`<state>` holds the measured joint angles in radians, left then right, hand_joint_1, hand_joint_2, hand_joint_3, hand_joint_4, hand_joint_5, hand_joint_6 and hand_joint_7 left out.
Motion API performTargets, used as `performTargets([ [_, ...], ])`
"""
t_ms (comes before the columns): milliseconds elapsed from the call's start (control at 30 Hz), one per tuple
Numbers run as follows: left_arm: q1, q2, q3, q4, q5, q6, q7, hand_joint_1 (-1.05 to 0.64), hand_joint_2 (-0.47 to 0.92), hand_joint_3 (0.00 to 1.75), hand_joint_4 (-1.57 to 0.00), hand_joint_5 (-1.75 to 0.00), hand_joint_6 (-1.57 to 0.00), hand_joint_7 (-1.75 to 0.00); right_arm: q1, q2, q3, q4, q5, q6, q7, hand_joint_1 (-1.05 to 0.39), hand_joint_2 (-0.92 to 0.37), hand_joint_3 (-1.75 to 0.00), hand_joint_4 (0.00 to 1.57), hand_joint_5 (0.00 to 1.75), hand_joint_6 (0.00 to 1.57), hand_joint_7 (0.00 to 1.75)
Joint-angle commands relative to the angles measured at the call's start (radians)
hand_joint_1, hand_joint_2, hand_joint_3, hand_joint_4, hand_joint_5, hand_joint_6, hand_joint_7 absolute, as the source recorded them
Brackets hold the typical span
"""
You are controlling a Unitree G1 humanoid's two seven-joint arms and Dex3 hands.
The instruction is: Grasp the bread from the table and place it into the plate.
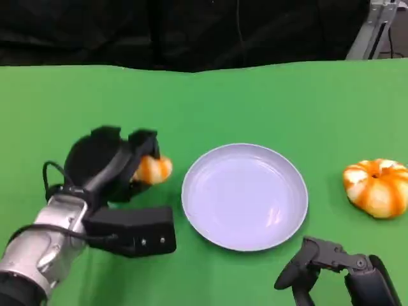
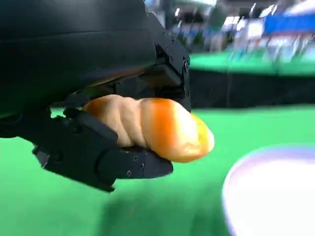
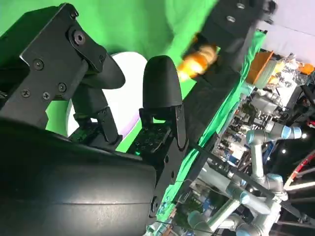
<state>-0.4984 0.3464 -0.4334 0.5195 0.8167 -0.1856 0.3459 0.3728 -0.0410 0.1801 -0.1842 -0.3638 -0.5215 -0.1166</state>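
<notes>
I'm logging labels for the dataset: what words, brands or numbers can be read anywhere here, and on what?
None: no readable text on the bread, the plate, the left hand or the green table.
Background signs in the left wrist view: too blurred to read.

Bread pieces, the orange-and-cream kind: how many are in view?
2. One orange-and-cream bread roll is held in the left hand, left of the pale lilac plate. A round pumpkin-shaped bread lies on the green table, right of the plate.
</notes>
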Motion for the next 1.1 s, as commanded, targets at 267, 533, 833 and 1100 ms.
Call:
performTargets([
  [267, 0.024, -0.05, -0.005, -0.139, 0.016, -0.054, 0.111, -0.18, 0.37, 1.28, -0.9, -1.75, -0.74, -1.67, 0.003, -0.005, -0.002, -0.005, 0.008, -0.001, -0.006, 0.1, -0.21, -1.45, 0.85, 1.52, 0.89, 1.26],
  [533, -0.046, -0.189, -0.038, -0.006, -0.008, -0.077, 0.125, -0.16, 0.31, 1.28, -0.91, -1.75, -0.74, -1.68, 0.0, -0.001, 0.001, -0.002, 0.007, 0.002, -0.005, 0.11, -0.22, -1.44, 0.85, 1.51, 0.89, 1.26],
  [833, -0.143, -0.303, -0.069, 0.184, -0.012, -0.06, 0.111, -0.15, 0.29, 1.3, -0.89, -1.75, -0.74, -1.67, 0.006, -0.005, -0.001, 0.001, 0.003, -0.009, -0.01, 0.08, -0.21, -1.46, 0.85, 1.52, 0.89, 1.24],
  [1100, -0.221, -0.366, -0.113, 0.347, -0.046, -0.046, -0.049, -0.26, 0.73, 0.51, -0.56, -1.05, -0.56, -0.68, 0.007, -0.005, -0.001, 0.003, 0.008, -0.011, -0.008, 0.08, -0.22, -1.45, 0.84, 1.52, 0.89, 1.24],
])
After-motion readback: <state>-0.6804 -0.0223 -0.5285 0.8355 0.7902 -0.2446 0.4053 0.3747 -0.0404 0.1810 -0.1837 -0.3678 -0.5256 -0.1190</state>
